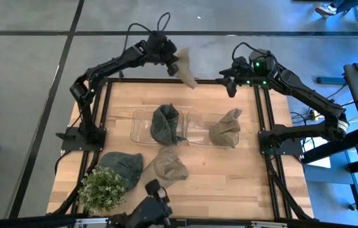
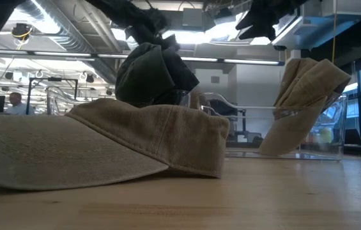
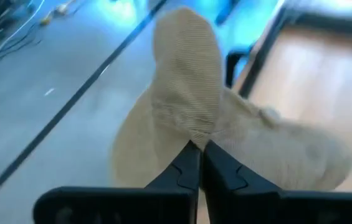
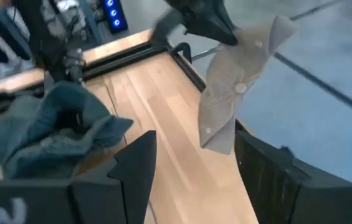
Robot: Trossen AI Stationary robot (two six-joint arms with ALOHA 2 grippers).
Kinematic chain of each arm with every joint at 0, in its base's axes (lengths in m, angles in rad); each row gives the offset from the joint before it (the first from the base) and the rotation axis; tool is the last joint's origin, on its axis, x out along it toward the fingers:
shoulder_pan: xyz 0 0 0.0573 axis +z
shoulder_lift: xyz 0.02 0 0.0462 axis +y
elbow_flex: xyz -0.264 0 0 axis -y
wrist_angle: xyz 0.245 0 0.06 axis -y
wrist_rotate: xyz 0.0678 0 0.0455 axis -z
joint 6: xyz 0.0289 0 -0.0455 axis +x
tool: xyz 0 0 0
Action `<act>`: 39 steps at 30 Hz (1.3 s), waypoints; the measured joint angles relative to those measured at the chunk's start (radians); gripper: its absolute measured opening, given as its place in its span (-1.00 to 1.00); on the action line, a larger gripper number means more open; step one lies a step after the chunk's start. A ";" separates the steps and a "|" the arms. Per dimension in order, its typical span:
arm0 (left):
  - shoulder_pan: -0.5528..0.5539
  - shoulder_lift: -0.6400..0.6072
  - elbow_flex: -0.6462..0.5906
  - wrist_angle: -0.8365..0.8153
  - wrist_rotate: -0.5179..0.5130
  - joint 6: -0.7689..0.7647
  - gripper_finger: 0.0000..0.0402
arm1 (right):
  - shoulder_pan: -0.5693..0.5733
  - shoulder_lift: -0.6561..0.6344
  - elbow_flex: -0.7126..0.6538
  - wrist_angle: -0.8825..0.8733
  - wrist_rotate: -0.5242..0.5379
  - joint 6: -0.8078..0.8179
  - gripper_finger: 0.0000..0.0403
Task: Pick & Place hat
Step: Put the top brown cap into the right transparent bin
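My left gripper (image 1: 177,63) is shut on a tan hat (image 1: 187,69), held in the air past the table's far edge. The right wrist view shows that hat (image 4: 235,87) hanging. My right gripper (image 1: 232,85) is open and hovers over the far edge, right of the hat, touching nothing; its fingers (image 4: 132,168) stand partway apart. A dark green hat (image 1: 168,123) sticks up out of the left clear bin. Another tan hat (image 1: 225,128) leans in the right clear bin. A grey-green hat (image 1: 123,166) and a tan hat (image 1: 166,166) lie on the near part of the table. My left gripper pinches the tan hat between its two fingers at a gathered fold of cloth (image 3: 195,138) near the hat's middle. The hat is lifted clear of the table. Its crown with the top button (image 4: 241,88) hangs below and spreads out past the fingertips.
Two clear bins (image 1: 142,115) (image 1: 198,117) stand side by side at the table's middle. A small potted plant (image 1: 102,188) sits at the near left corner. Black frame rails run along the table's edges (image 1: 264,120). In the low view the near tan hat (image 2: 103,144) fills the foreground.
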State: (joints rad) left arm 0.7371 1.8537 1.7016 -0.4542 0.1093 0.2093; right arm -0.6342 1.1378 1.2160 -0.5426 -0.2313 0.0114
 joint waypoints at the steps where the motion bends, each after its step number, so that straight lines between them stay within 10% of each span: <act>1: -0.006 -0.005 0.000 0.028 0.032 -0.026 -0.98 | 0.000 0.001 0.000 0.002 0.001 0.025 0.08; 10: -0.113 -0.026 0.000 0.211 0.163 -0.121 -0.98 | 0.000 0.021 0.000 0.013 -0.001 0.327 0.08; 39: -0.252 -0.088 0.000 0.295 0.155 -0.191 -0.98 | 0.016 0.039 0.000 0.002 -0.059 0.355 0.08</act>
State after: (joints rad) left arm 0.4854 1.7657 1.7016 -0.1596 0.2646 0.0185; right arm -0.6183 1.1763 1.2157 -0.5402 -0.2906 0.3667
